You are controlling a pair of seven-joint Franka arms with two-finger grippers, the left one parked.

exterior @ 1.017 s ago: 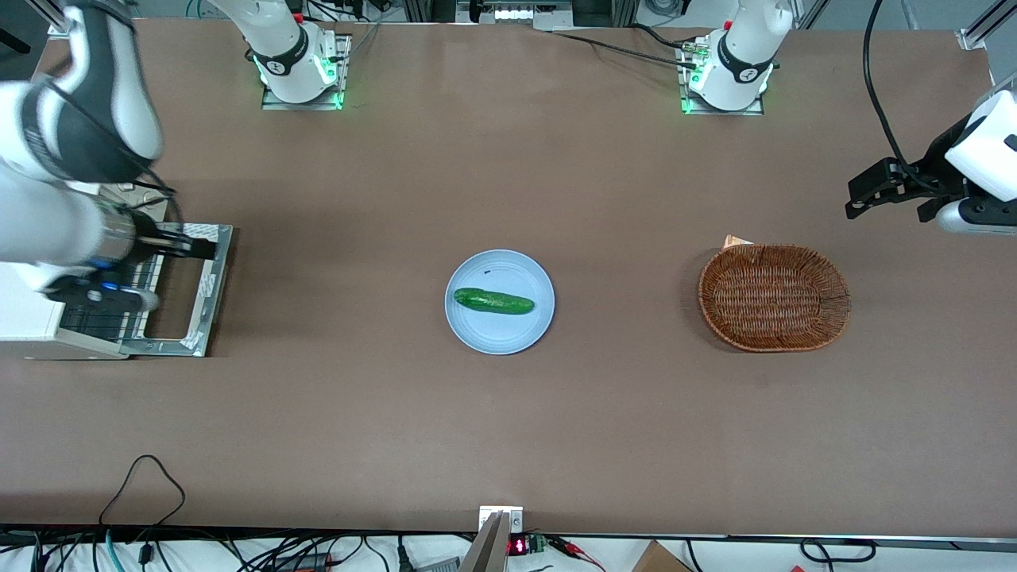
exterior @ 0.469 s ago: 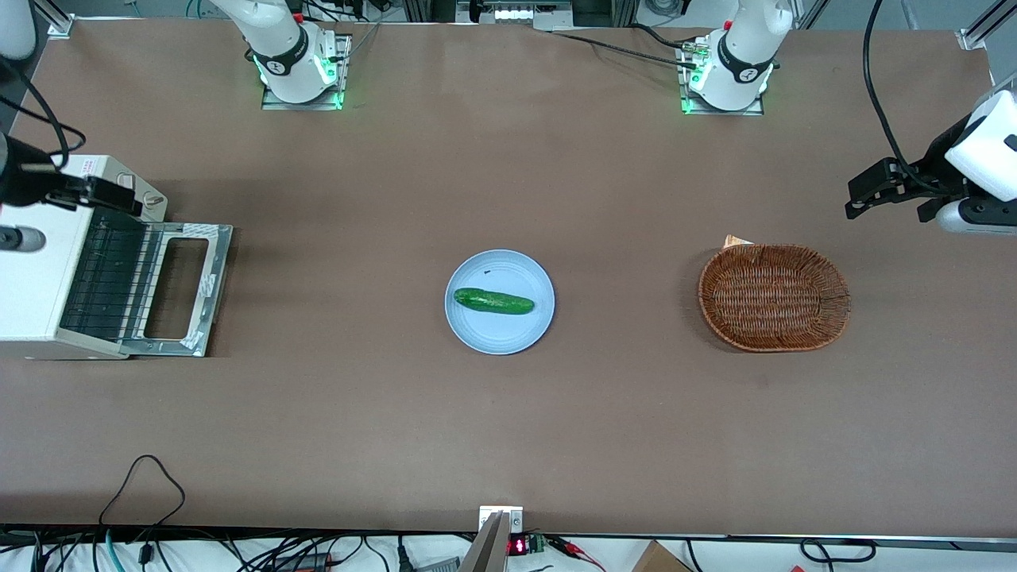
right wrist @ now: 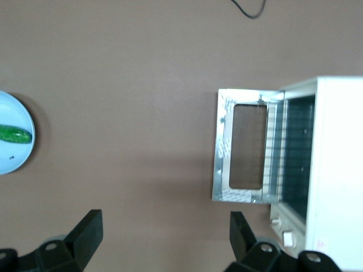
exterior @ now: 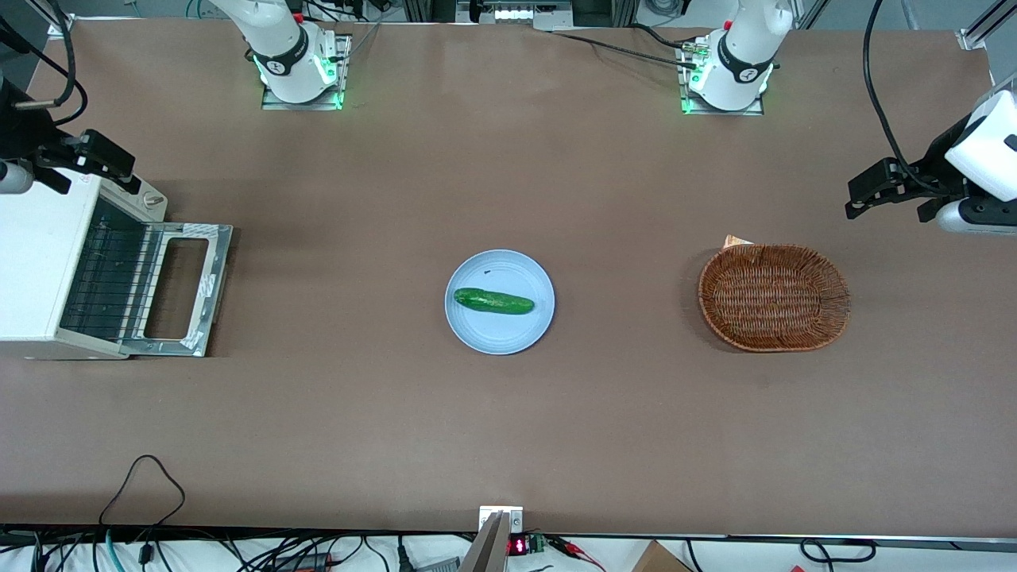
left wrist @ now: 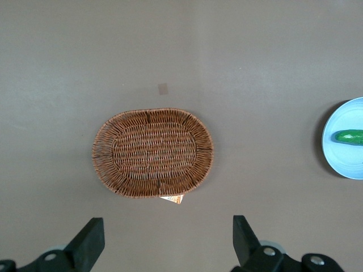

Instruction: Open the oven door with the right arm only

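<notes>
The cream-white oven (exterior: 32, 262) stands at the working arm's end of the table. Its oven door (exterior: 216, 278) lies swung down flat on the table, bare metal inner frame up, with the wire rack showing in the open cavity. The right wrist view shows the open door (right wrist: 222, 147) and the oven body (right wrist: 337, 170) from above. My right arm's gripper (exterior: 95, 159) hangs above the oven's corner farthest from the front camera, clear of the door. In the wrist view the gripper (right wrist: 164, 226) is open and empty, with bare table between its fingers.
A light blue plate (exterior: 477, 334) with a cucumber (exterior: 493, 301) sits mid-table. A wicker basket (exterior: 834, 302) lies toward the parked arm's end. The oven's knob strip (exterior: 151, 200) is beside the door hinge. A black cable (exterior: 143, 477) loops near the table's front edge.
The right arm has lifted off the open oven front and drawn back, farther from the front camera. The door stays flat open.
</notes>
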